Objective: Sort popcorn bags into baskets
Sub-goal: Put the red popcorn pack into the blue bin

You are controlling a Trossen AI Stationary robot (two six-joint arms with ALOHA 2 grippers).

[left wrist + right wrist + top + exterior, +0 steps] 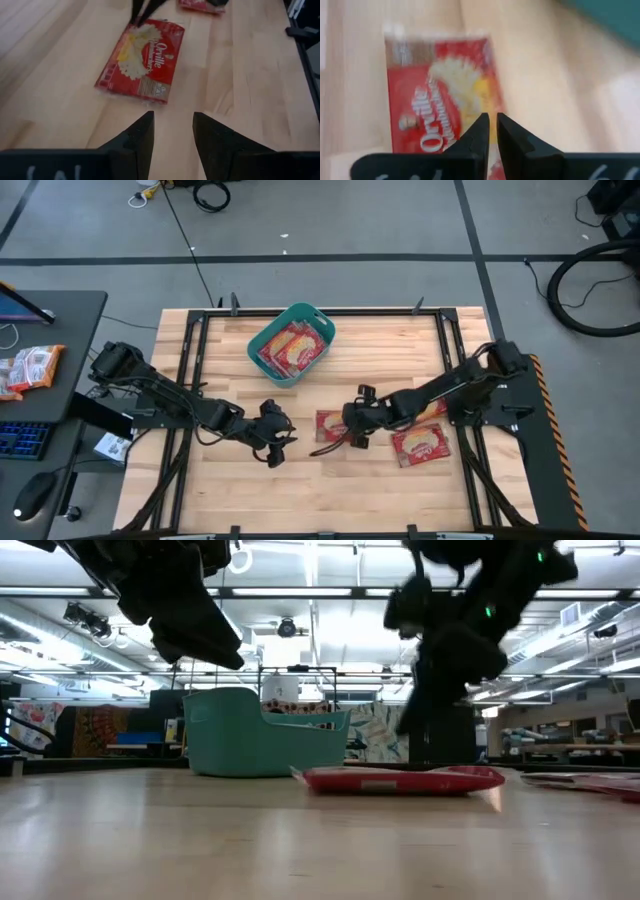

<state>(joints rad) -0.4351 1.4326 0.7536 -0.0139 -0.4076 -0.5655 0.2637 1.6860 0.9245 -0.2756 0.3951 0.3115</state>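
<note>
A teal basket (262, 338) (240, 735) stands near the table's far edge and holds several red popcorn bags (293, 346). One red bag with a cream label (331, 424) (400, 780) (142, 60) (440, 100) lies flat on the wood mid-table. My right gripper (348, 436) (492, 132) hangs shut just above its right part; in the low view a gap shows between the right gripper (405, 725) and the bag. My left gripper (277, 442) (172, 132) is open, a little to the bag's left. A second bag (421, 443) lies flat farther right.
Another red bag (433, 410) lies partly under the right arm. Black frame rails (190, 360) run along the table's left and right sides. A side desk at the left carries an orange-white snack packet (30, 368), a keyboard and a mouse. Bare wood lies along the near edge.
</note>
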